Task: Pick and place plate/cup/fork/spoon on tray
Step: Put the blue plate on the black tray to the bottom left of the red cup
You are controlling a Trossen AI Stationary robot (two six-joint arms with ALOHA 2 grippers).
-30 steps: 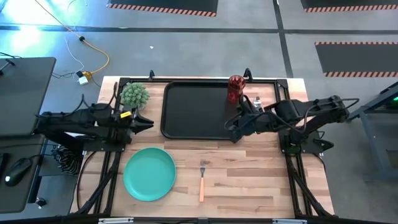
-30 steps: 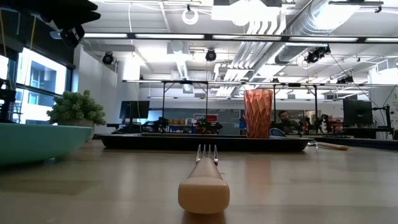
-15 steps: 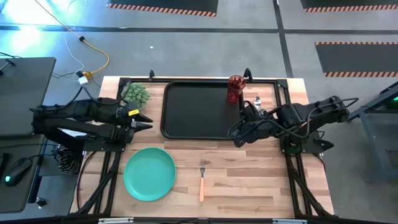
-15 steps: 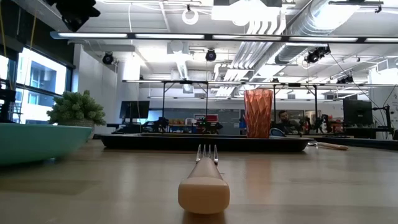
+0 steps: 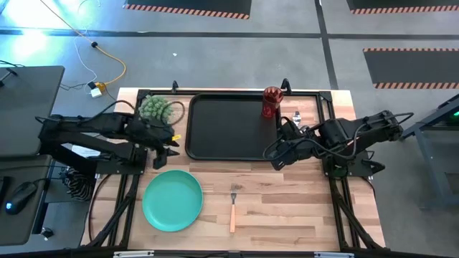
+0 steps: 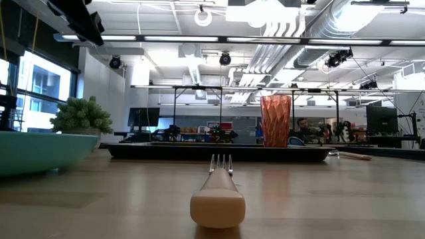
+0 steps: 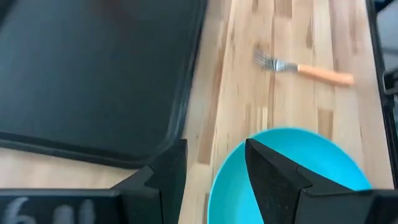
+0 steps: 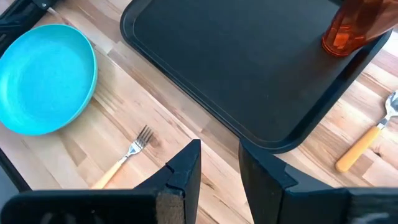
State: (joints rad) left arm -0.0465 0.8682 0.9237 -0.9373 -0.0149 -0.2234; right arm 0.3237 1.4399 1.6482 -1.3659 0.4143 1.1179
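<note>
Swinging toward the plate [image 5: 172,200] on the bench, the left gripper [image 5: 170,147] is now seen with jaws spread, empty. Right gripper [image 5: 273,159] unchanged, parted, idle beside the tray [image 5: 224,154]; cup [image 5: 271,102] already on it.

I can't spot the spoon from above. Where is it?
The spoon lies on the bare table just off the tray, by the corner where the cup stands, in the right wrist view.

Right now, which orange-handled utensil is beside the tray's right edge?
The spoon, rounded bowl, lying on the wood right of the tray. The fork has tines and lies in front of the tray, near the plate.
</note>
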